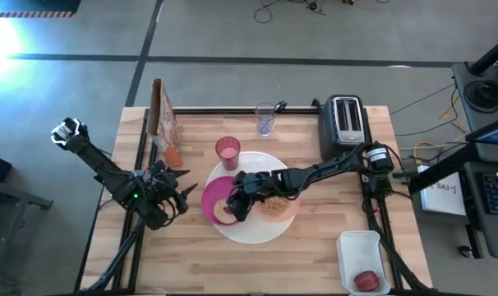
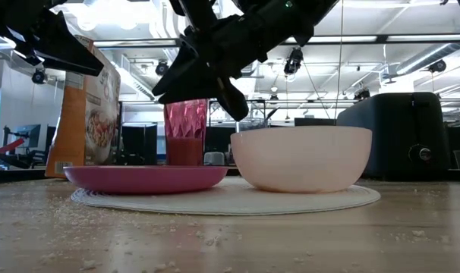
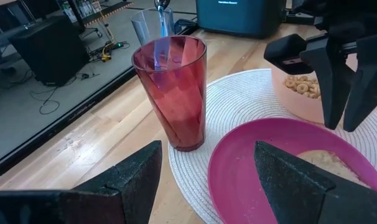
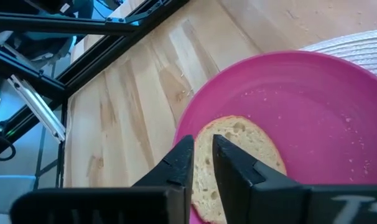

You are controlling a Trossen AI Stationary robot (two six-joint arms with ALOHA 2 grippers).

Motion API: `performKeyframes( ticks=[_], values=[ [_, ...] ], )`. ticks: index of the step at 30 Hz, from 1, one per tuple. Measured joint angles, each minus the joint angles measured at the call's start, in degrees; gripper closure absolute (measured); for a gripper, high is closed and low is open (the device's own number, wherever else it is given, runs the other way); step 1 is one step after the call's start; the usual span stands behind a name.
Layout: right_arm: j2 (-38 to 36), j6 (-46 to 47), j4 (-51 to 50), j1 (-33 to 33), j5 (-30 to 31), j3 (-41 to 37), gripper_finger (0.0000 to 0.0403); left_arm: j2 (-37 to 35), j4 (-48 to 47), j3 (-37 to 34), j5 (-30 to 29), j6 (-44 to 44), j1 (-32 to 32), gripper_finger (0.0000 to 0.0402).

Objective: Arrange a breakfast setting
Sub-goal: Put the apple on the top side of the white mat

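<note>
A large round white placemat (image 1: 257, 234) lies mid-table. On it sit a magenta plate (image 1: 212, 197) holding round bread (image 4: 238, 155) and a peach bowl (image 1: 275, 207) of cereal. A pink tumbler (image 1: 228, 152) stands at the placemat's far edge, with a clear cup (image 1: 265, 119) behind it. My right gripper (image 4: 203, 155) hovers above the bread with a narrow gap between its fingers. In the low view it hangs clear of the plate (image 2: 215, 91). My left gripper (image 3: 208, 149) is open and empty, left of the magenta plate. A small red fruit (image 1: 366, 281) lies in the white tub.
A cereal box (image 1: 163, 119) stands at the far left. A black-and-silver toaster (image 1: 345, 123) stands at the far right. The white tub (image 1: 362, 247) sits at the near right corner. Crumbs are scattered on the near wood (image 2: 177, 243). There is bare wood near the front edge.
</note>
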Motion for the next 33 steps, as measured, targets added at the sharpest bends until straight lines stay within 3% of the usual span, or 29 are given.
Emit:
performKeyframes(
  ticks=[4, 9, 12, 19, 24, 33],
  values=[
    [-0.4, 0.3, -0.5, -0.1, -2.8, 0.2, 0.0325, 0.0, 0.0, 0.0, 0.0, 0.0, 0.0, 0.0164],
    [-2.9, 0.9, -1.5, -0.2, -10.5, 1.8, 0.0303, 0.0, 0.1, 0.0, 0.0, 0.0, 0.0, 0.0164],
    [-4.6, 2.0, -7.2, 0.1, -10.4, 2.8, 0.0301, 0.0, 0.1, 0.0, 0.0, 0.0, 0.0, 0.0164],
    [-6.1, 9.3, -28.9, 1.4, -3.2, 8.2, 0.0295, -0.3, 0.1, 0.0, -0.5, 1.2, 0.0, 0.0164],
    [-6.3, 16.5, -43.6, 2.5, -3.3, 12.2, 0.0277, -1.2, 0.0, 0.8, -1.6, 3.9, 0.0, 0.0164],
    [-6.4, 33.5, -78.8, 6.3, -5.3, 19.2, 0.0237, -1.4, -1.0, 5.9, -0.1, 10.5, 0.0, 0.0164]
  ],
)
